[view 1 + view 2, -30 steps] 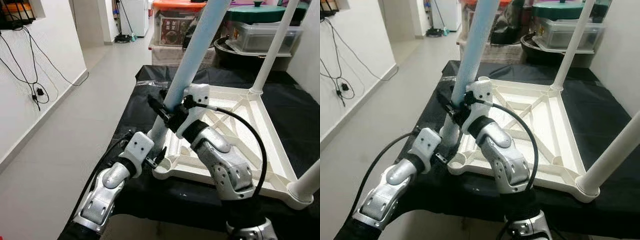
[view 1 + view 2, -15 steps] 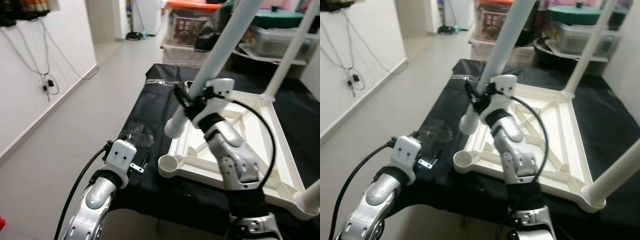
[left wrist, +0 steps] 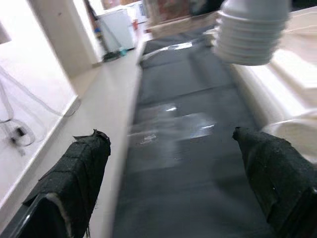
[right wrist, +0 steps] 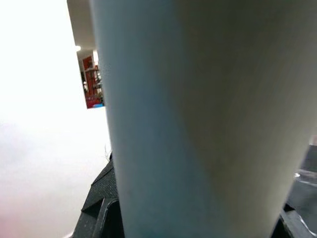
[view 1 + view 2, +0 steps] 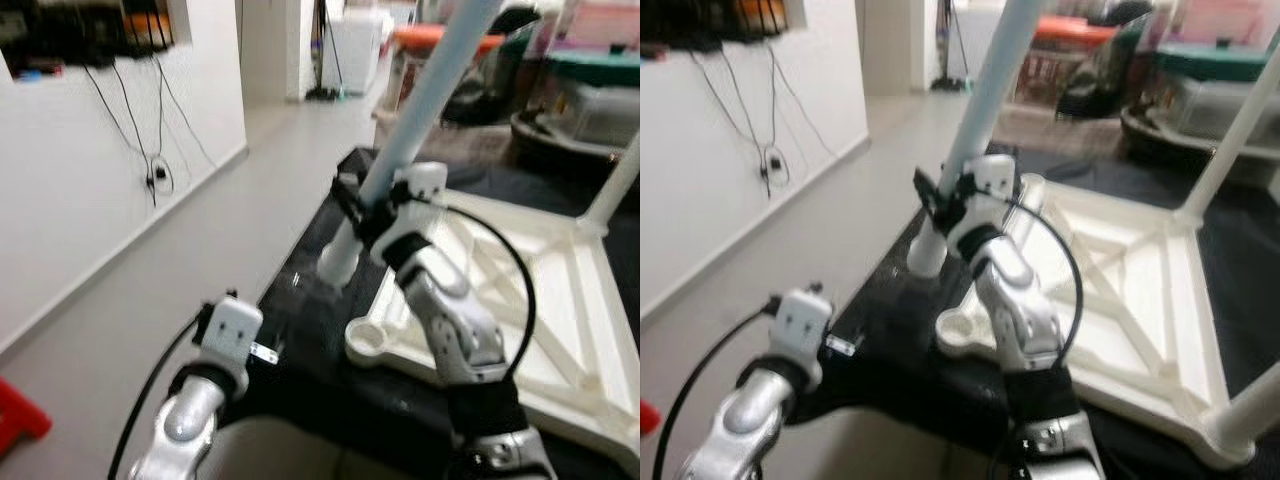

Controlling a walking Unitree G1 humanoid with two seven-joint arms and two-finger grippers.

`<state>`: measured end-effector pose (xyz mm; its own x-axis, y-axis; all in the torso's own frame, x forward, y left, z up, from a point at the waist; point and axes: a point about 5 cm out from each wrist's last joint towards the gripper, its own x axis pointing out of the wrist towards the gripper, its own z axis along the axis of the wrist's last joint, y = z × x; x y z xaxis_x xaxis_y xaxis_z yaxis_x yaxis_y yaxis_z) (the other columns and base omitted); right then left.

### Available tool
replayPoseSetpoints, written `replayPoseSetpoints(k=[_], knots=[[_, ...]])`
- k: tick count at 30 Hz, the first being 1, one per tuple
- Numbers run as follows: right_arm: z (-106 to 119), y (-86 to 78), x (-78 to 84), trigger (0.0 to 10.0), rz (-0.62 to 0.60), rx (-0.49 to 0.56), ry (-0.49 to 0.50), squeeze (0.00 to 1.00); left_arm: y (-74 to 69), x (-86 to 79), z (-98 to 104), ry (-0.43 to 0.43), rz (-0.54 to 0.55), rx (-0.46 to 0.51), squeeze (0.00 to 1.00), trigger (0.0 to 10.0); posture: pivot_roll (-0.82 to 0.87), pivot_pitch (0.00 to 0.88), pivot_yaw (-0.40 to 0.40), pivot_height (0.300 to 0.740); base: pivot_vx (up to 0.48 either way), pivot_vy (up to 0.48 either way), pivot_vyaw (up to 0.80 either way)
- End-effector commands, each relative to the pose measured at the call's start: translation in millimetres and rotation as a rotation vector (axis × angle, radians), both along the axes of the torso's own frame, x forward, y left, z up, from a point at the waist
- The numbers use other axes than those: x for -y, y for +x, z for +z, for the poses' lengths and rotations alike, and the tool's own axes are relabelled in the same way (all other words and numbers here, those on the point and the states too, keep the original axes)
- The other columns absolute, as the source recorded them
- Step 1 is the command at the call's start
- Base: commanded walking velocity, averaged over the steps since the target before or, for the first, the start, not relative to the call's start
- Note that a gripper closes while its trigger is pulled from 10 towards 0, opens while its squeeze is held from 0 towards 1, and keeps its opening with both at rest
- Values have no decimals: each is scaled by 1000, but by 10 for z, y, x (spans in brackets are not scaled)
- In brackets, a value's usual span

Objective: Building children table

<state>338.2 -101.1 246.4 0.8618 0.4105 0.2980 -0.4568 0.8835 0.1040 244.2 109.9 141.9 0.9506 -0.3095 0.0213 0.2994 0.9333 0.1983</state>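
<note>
White table leg (image 5: 410,120) tilts above upturned white tabletop (image 5: 560,300).

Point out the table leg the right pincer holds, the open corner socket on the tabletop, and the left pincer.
Table leg (image 5: 425,95), left eye view, mid-shaft above the right pincer (image 5: 362,208).
Corner socket (image 5: 366,335), left eye view, its round rim.
Left pincer (image 3: 173,163), left wrist view, midway between its fingertips.

One white children's tabletop (image 5: 560,290) lies upside down on one black-covered table (image 5: 310,330). Three white table legs show: one pale leg (image 5: 400,150) held tilted above the cloth, one leg (image 5: 618,185) standing at the far corner socket, and one leg (image 5: 1250,410) at the near right corner. One empty corner socket (image 5: 368,335) faces up. Two grippers are in view: the left gripper (image 3: 173,163) and the right gripper (image 5: 362,208). One red object (image 5: 20,415) sits on the floor.
</note>
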Motion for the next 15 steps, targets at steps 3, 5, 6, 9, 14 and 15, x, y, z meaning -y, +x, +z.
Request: replayPoseSetpoints(k=[3,5,6,9,14,15], knots=[[8,20,81,10000,-26,-1,12,0,-9,23,4,-8,3,-9,0,10000,163,0,-39,740,0,0,0],[4,22,80,10000,-22,-4,8,0,-11,19,3,-11,8,-12,0,10000,163,0,-39,740,0,0,0],[-6,25,75,10000,-10,-10,3,0,-15,19,1,-15,11,-14,0,10000,164,0,-41,740,0,0,0],[-21,23,60,10000,15,-17,-4,0,-22,22,-3,-20,15,-17,0,10000,164,0,-40,740,0,0,0],[-57,19,-2,10000,112,-34,-22,0,-69,44,-11,-54,20,-33,0,10000,166,4,-44,740,0,0,0],[-59,20,-4,10000,115,-34,-24,0,-75,46,-12,-57,21,-35,0,10000,166,4,-44,740,0,0,0]])
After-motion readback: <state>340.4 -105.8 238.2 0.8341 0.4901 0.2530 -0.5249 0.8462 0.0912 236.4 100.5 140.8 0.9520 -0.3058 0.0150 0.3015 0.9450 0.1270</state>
